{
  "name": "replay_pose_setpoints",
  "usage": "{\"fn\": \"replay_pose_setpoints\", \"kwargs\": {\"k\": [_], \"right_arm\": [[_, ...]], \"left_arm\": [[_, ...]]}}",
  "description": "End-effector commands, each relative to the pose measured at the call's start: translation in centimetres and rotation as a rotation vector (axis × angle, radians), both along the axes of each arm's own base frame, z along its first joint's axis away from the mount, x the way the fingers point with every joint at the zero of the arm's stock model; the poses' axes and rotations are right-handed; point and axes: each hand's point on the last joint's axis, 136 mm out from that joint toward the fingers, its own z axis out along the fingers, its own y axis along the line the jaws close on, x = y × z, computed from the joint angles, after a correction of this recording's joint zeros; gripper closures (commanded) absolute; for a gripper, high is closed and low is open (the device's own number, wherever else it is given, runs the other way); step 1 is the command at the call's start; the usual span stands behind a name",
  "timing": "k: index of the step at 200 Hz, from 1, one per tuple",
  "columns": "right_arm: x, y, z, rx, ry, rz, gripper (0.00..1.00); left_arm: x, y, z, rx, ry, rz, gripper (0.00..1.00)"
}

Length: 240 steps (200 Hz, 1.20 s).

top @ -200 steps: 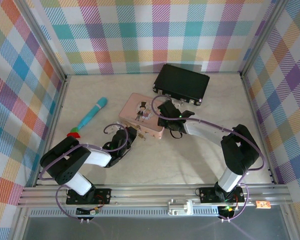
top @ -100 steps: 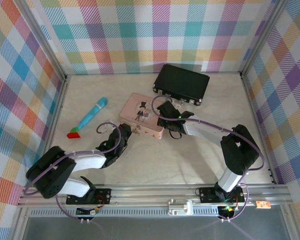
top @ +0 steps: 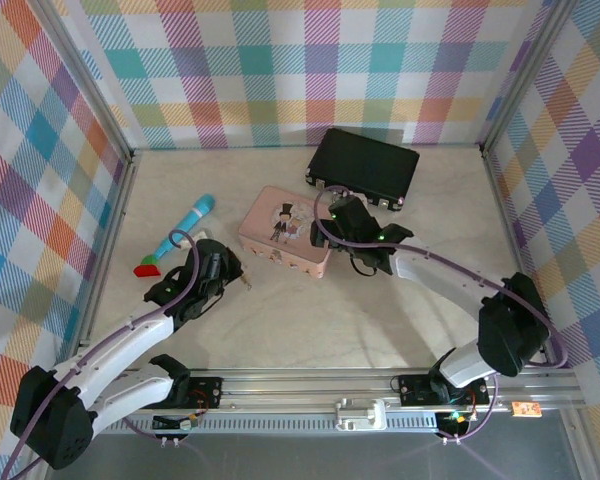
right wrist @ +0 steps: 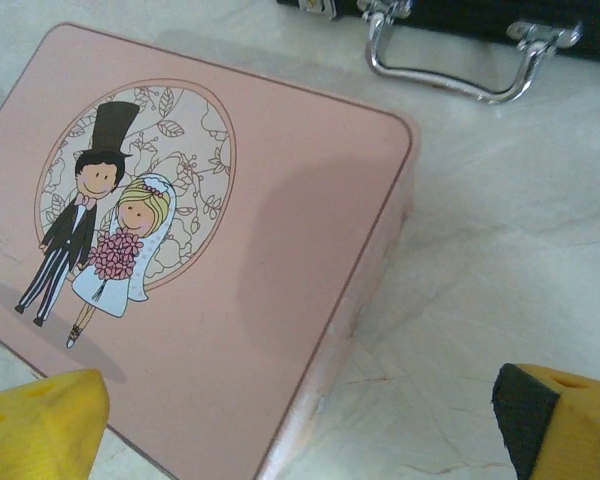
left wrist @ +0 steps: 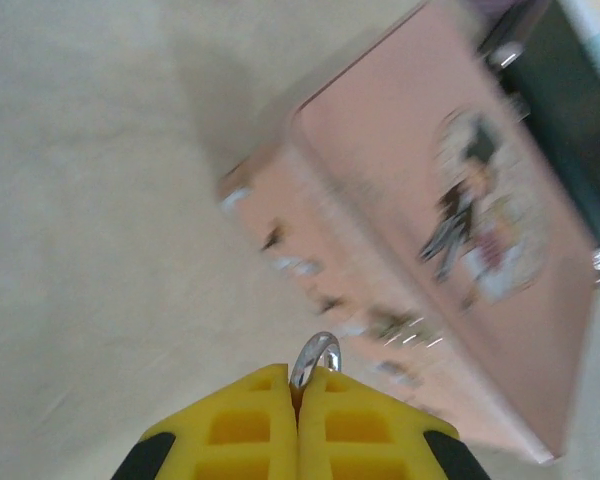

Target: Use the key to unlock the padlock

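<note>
My left gripper (top: 234, 277) (left wrist: 300, 386) is above the table left of the pink tin's front edge. Its yellow fingers (left wrist: 242, 425) are pressed together on the padlock. Only the padlock's silver shackle loop (left wrist: 315, 357) pokes out above the fingertips, and its brass body is hidden between them. The key is out of view. My right gripper (top: 340, 222) (right wrist: 300, 430) hovers over the right end of the pink tin (top: 283, 238) (right wrist: 220, 250) (left wrist: 450, 230). It is open, one yellow fingertip at each lower corner of the right wrist view, with nothing between them.
A black case (top: 365, 165) lies behind the tin, its chrome handle (right wrist: 450, 72) facing the tin. A long blue stick (top: 185, 225) with a red-and-green end (top: 147, 267) lies at the left. Checkered walls close three sides.
My left gripper has drawn back leftward from the tin's front edge, still shut, as the arm stretched out. The right gripper rose a little over the tin's end.
</note>
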Motion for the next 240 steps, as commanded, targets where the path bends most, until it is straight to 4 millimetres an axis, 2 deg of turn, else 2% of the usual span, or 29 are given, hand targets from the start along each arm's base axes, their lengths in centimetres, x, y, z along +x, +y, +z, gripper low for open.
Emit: {"fn": "replay_pose_setpoints", "kwargs": {"k": [1,26,39,65,110,128,142,160,175,198,220,240], "right_arm": [[-0.5,-3.0,-0.2,-0.112,-0.012,-0.011,0.01],[-1.1,-5.3,-0.5,-0.129,-0.014,-0.051,0.01],[-1.4,-6.3,-0.6,-0.136,-0.025,-0.072,0.01],[-1.7,-7.9,-1.1,-0.114,-0.041,-0.1,0.01],[-1.2,-11.4,-1.4,-0.065,-0.063,-0.151,0.01],[-0.5,-13.3,-1.6,-0.085,-0.079,-0.175,0.01],[0.1,-14.9,-2.1,-0.13,-0.072,-0.189,0.01],[0.8,-17.5,-3.1,-0.174,-0.046,-0.241,0.01],[1.4,-19.3,-3.9,-0.205,-0.035,-0.269,0.01],[2.4,-21.7,-5.1,-0.287,-0.048,-0.291,0.01],[3.5,-23.5,-7.0,-0.325,-0.042,-0.306,0.01],[4.9,-23.3,-7.3,-0.308,-0.126,-0.288,0.01]], "left_arm": [[-3.0,1.1,-3.0,0.108,0.166,-0.085,1.0],[-3.7,1.1,-6.1,0.104,0.266,-0.095,1.0],[-3.6,1.0,-7.1,0.103,0.285,-0.096,1.0],[-3.1,0.9,-8.3,0.096,0.296,-0.077,1.0],[-1.6,1.0,-9.0,0.134,0.293,-0.06,1.0],[-1.2,0.9,-9.1,0.146,0.296,-0.064,0.9],[-1.0,0.9,-9.1,0.153,0.3,-0.063,0.7],[-0.7,1.3,-8.4,0.17,0.283,-0.052,0.45],[-0.4,1.7,-7.3,0.183,0.254,-0.038,0.35],[0.4,2.7,-4.8,0.212,0.186,-0.013,0.28],[1.7,4.9,-1.8,0.298,0.091,0.025,0.24],[3.1,7.9,1.3,0.45,0.003,0.094,0.15]]}}
